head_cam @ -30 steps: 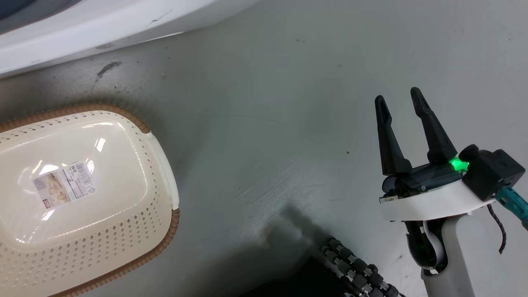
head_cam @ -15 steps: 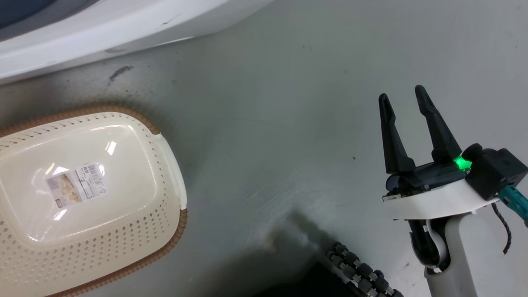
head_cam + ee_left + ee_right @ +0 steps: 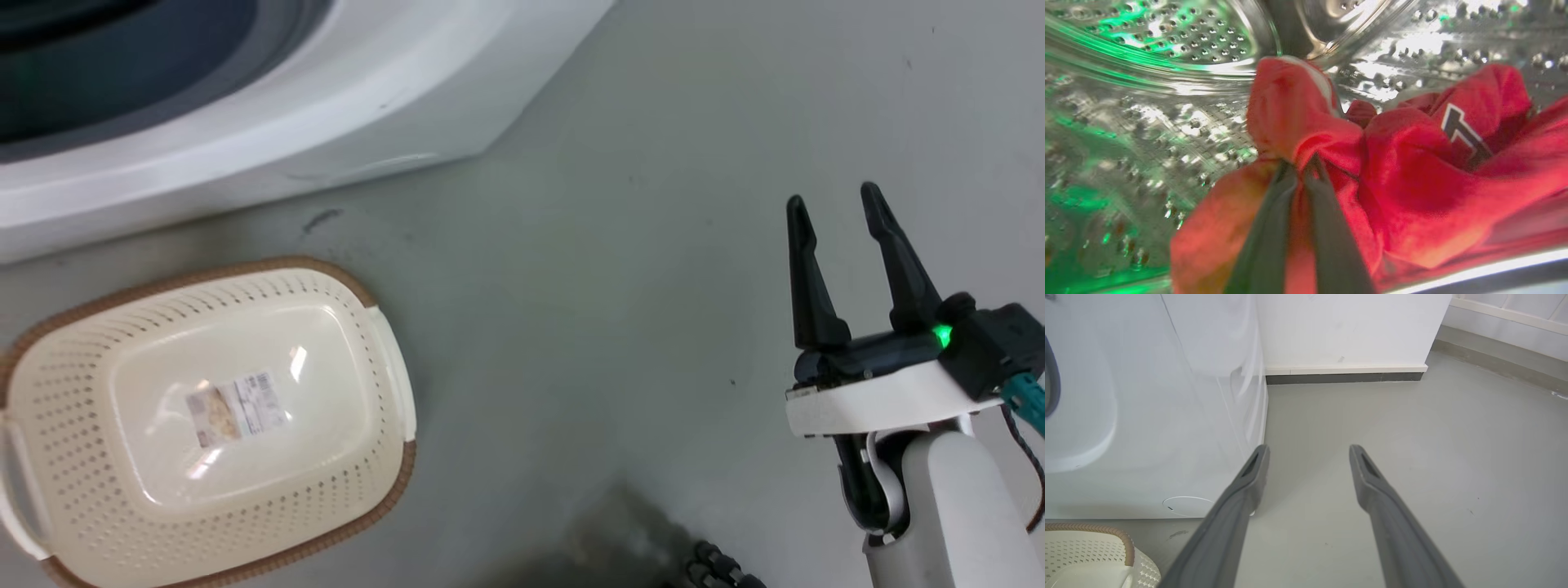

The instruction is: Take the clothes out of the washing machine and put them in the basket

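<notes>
Two tools: left tool (image 3: 1300,163) pinches the clothes (image 3: 1412,183) inside the washer (image 3: 1167,81); right tool (image 3: 833,196) gapes over the floor (image 3: 571,286).

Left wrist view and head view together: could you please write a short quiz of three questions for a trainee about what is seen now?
1. True or false: the cream-white perforated plastic basket with brown rim holds no garment.
2. The left gripper is: A, open and empty; B, shut on the bright red fabric clothes inside the shiny perforated steel drum; C, gripping a handle.
3. Fill in: the right gripper, above the grey floor, has its two dark fingers ____ (open or shut).
Key: 1 true; 2 B; 3 open.
</notes>
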`<state>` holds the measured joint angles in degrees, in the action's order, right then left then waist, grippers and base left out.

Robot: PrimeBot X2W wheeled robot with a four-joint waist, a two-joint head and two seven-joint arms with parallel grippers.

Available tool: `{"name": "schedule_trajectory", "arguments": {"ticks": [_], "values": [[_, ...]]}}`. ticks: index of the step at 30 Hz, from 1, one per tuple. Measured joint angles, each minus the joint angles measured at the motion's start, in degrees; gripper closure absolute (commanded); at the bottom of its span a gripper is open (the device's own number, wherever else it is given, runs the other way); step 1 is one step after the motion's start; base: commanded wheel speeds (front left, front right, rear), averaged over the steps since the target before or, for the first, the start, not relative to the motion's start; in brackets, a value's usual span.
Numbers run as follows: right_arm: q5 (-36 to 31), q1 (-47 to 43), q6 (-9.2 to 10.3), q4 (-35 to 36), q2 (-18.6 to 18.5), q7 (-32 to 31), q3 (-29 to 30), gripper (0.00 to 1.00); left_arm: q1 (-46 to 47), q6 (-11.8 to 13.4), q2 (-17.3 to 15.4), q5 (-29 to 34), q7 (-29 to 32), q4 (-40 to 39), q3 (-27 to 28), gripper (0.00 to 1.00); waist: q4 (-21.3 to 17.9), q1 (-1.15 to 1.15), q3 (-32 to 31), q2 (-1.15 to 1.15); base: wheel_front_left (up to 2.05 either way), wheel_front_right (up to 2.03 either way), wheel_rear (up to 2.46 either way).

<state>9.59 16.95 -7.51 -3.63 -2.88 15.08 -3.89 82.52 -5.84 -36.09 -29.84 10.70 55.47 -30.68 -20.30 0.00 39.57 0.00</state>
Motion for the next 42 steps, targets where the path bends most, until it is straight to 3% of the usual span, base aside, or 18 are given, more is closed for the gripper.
{"name": "schedule_trajectory", "arguments": {"ticks": [9,15,21,30,37,42], "values": [[-2.75,-3.30,0.00,-0.91,0.02,0.00,4.43,0.00,-9.45,0.32,5.64,-1.68,-17.29,2.93,0.68,1.00,3.31,-0.01,-8.95,0.00,0.00,0.00,0.00],[-5.25,-5.56,0.00,-1.64,0.04,-0.01,5.73,0.00,-15.68,0.31,9.09,-2.01,-24.14,3.25,0.09,1.00,6.01,-0.01,-14.59,0.00,0.00,0.00,0.00],[-6.33,-7.62,0.00,-2.02,0.03,0.00,6.70,0.00,-22.06,1.41,11.73,-1.38,-25.59,-2.59,0.98,1.00,8.96,-0.01,-19.80,0.01,0.00,0.00,0.00],[-7.31,-9.92,0.00,-2.35,0.03,-0.01,7.58,0.00,-36.49,4.32,13.44,2.76,-25.68,-24.24,7.04,1.00,13.40,-0.02,-25.70,0.01,0.00,0.00,0.00],[-7.65,-11.30,0.00,-2.77,0.01,-0.01,8.69,0.00,-47.43,4.92,13.79,4.48,-25.75,-36.42,9.10,1.00,16.03,-0.02,-28.63,0.01,0.00,0.00,0.00],[-7.82,-11.50,0.00,-2.79,0.02,-0.01,9.14,0.00,-55.10,4.92,13.70,3.93,-25.75,-40.79,8.62,1.00,17.60,-0.02,-29.56,0.00,0.00,0.00,0.00]]}}
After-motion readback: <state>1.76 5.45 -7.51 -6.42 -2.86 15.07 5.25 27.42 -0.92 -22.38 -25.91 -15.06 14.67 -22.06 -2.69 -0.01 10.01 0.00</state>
